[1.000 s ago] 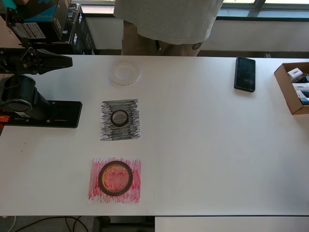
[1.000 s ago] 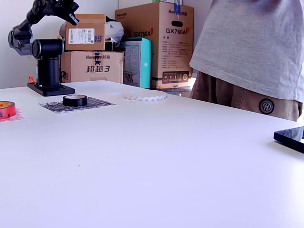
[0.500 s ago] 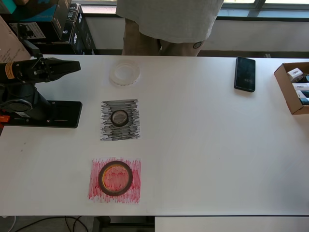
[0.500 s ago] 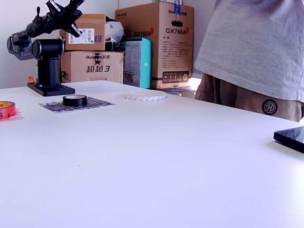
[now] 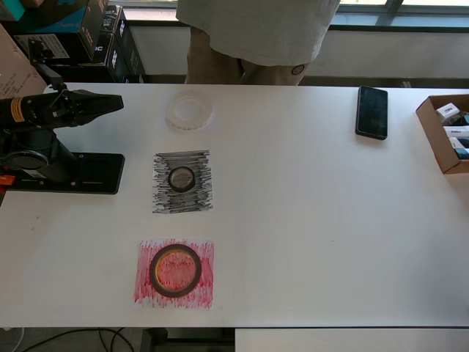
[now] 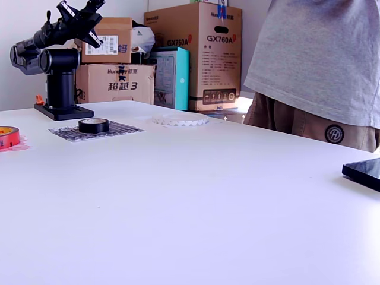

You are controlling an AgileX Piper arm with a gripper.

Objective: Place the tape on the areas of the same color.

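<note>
On the white table [image 5: 315, 220], seen from overhead, we find two of the three rolls sitting where they belong: the small black roll [image 5: 182, 178] rests in the middle of the black scribbled patch [image 5: 182, 182], and the red-brown roll [image 5: 176, 270] with its yellowish core lies inside the red scribbled patch [image 5: 174, 273] nearer the front edge. The exterior view agrees — the black roll [image 6: 94, 125] sits flat on its dark patch [image 6: 97, 131], and the red-brown roll [image 6: 8, 136] peeks in at that view's left edge. The large clear roll [image 5: 190, 111] lies flat near the far edge of the table, just in front of the person [image 5: 253, 37] standing there; we cannot make out a white patch under or around it, since anything that faint blends into the tabletop, so we cannot say whether this roll is already on its area. We judge the task to be two-thirds done for certain, with the clear roll either finished or the one piece left. The gripper [image 5: 116, 103] hangs in the air at the overhead view's left, above the arm's black base [image 5: 80, 173] and well apart from all three rolls, its tip pointing toward the clear roll. It carries nothing, and its fingers [image 6: 90, 7] are shut. A phone [image 5: 371, 111] and a cardboard box [image 5: 447, 132] lie well off to the overhead view's right, clear of the work.
</note>
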